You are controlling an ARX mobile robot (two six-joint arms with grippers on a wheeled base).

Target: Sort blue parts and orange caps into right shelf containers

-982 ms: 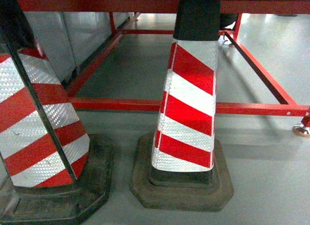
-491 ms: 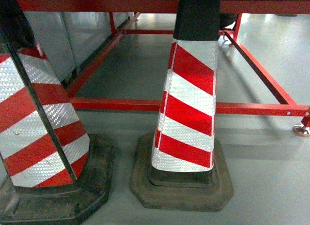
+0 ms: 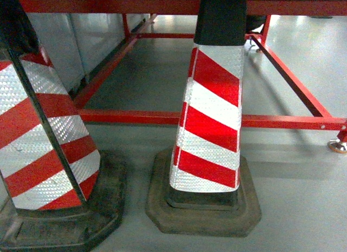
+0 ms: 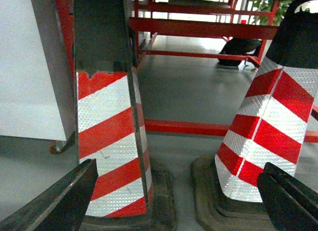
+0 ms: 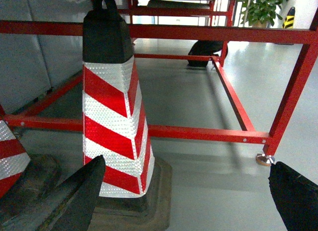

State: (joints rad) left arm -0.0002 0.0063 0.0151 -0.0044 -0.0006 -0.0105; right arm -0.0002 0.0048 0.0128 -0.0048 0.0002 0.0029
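No blue parts, orange caps or right shelf containers show in any view. My left gripper (image 4: 179,191) is open, its dark fingers wide apart at the bottom corners of the left wrist view, with nothing between them. My right gripper (image 5: 191,184) is open too, its fingers spread at the bottom corners of the right wrist view in front of a striped cone's black base and the floor. Neither gripper appears in the head view.
Two red-and-white striped cones on black bases stand close in front, one at the left (image 3: 38,133) and one in the middle (image 3: 211,116). Behind them runs a low red metal shelf frame (image 3: 135,117) with a foot (image 5: 264,159) on the grey floor.
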